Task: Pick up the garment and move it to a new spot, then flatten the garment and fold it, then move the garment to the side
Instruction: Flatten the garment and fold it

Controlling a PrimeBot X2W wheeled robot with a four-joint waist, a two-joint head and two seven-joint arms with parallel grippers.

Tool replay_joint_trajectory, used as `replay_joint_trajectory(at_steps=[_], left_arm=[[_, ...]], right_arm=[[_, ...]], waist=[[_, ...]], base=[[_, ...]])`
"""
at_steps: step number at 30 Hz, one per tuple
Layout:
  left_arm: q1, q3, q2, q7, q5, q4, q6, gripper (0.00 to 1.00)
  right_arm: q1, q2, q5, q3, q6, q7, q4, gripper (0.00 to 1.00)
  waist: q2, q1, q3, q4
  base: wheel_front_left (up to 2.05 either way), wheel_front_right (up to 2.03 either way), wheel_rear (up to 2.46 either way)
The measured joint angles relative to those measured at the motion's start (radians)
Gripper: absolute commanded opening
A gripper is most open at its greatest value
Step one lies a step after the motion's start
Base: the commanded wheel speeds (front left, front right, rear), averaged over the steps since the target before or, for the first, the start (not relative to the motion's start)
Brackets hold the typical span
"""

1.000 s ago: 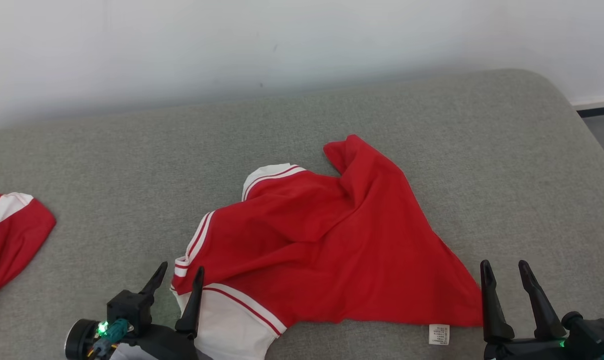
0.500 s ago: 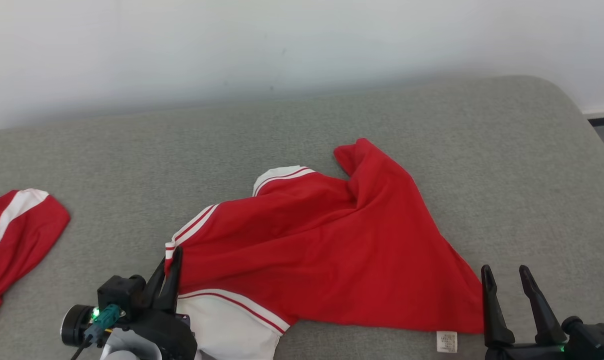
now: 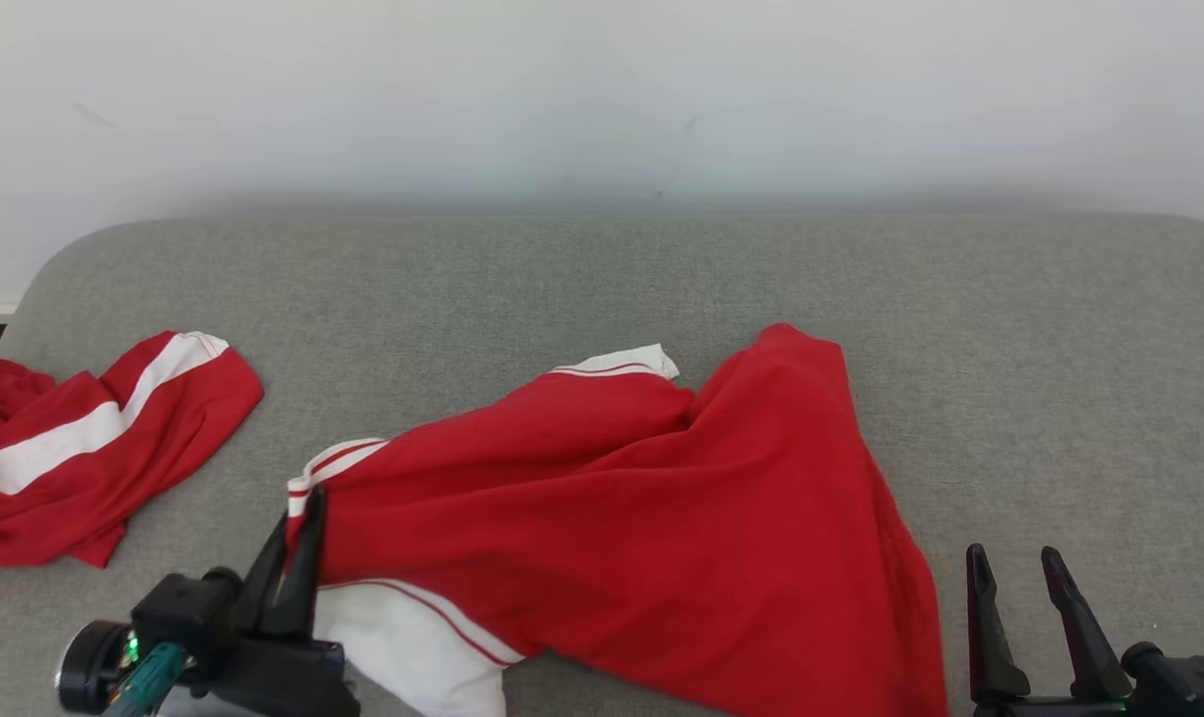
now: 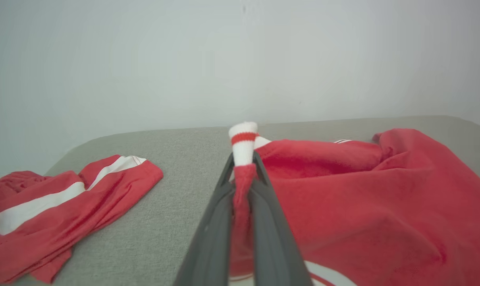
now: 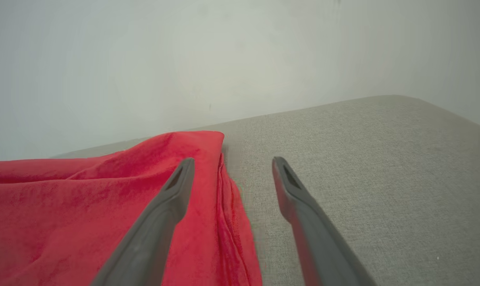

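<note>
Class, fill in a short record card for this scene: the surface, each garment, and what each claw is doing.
surface: grey cushion, with a white wall behind it
main garment: red with white striped trim, crumpled, lying mid-cushion
second garment: red and white, bunched at the left, apart from the first
left claw: shut on the main garment's white striped trim
right claw: open, holding nothing, at the main garment's right edge
task stage: gripped, not yet flattened or folded
</note>
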Motion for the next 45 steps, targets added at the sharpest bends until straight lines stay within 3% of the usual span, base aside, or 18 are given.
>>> replay_joint_trajectory(at_steps=[11, 28, 29, 30, 31, 37, 45], left_arm=[[0.046, 0.047, 0.026, -0.005, -0.028, -0.009, 0.035, 0.0], [-0.122, 0.07, 0.061, -0.101, -0.043, 0.276, -0.006, 0.0], [-0.13, 0.071, 0.059, -0.104, -0.043, 0.292, -0.006, 0.05], [-0.135, 0.07, 0.058, -0.109, -0.042, 0.306, -0.006, 0.64], [-0.139, 0.07, 0.055, -0.111, -0.041, 0.317, -0.006, 1.0], [-0.142, 0.079, 0.033, -0.123, -0.026, 0.328, -0.006, 1.0], [-0.047, 0.151, -0.01, -0.126, 0.003, 0.175, -0.004, 1.0]], right_arm=[[-0.018, -0.003, 0.0, -0.001, 0.0, -0.009, 0.042, 1.0], [-0.049, -0.004, -0.002, -0.011, 0.0, -0.02, 0.09, 1.0], [-0.053, -0.003, -0.004, -0.011, 0.0, -0.02, 0.094, 1.0], [-0.056, -0.002, -0.005, -0.009, 0.0, -0.021, 0.096, 1.0], [-0.058, 0.0, -0.007, -0.008, 0.0, -0.023, 0.098, 1.0], [-0.057, 0.005, -0.008, -0.011, 0.0, -0.024, 0.1, 1.0], [-0.041, 0.011, -0.005, -0.01, 0.0, -0.029, 0.062, 1.0]], waist=[[0.0, 0.0, 0.012, -0.053], [0.0, 0.0001, 0.039, -0.112], [0.0, 0.0001, 0.039, -0.112], [0.0, 0.0, 0.039, -0.111], [0.0, 0.0001, 0.038, -0.11], [0.0, 0.0, 0.022, -0.094], [0.0, 0.0, -0.011, -0.059]], base=[[0.0, 0.0, 0.0], [0.0, 0.0, 0.0], [0.0, 0.0, 0.0], [0.0, 0.0, 0.0], [0.0, 0.0, 0.0], [0.0, 0.0, 0.0], [0.0, 0.0, 0.0]])
